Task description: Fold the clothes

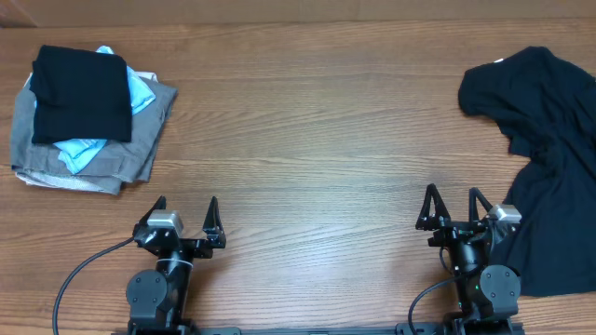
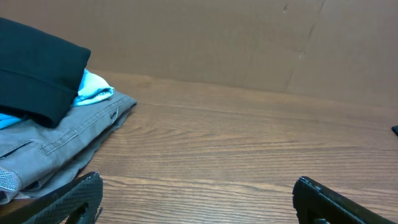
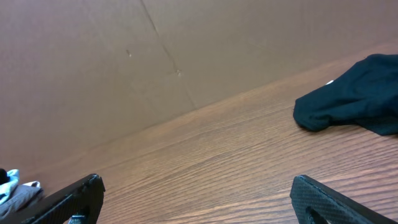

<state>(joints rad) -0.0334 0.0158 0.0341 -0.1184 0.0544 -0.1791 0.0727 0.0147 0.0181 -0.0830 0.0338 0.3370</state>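
- Our left arm (image 1: 156,290) sits folded low at the bottom of the overhead view, with its wrist reaching forward from the base.
- Our left gripper (image 1: 187,201) points toward the far side with its jaws spread wide and nothing between them.
- In the left wrist view its two black fingers (image 2: 68,200) show only at the lower corners, well apart.
- Our right arm (image 1: 492,285) is folded in much the same low pose on the other side.
- Our right gripper (image 1: 453,192) also points forward, jaws wide and empty.
- Its fingers (image 3: 71,199) frame the lower corners of the right wrist view.
- Our two grippers stand well apart from each other.
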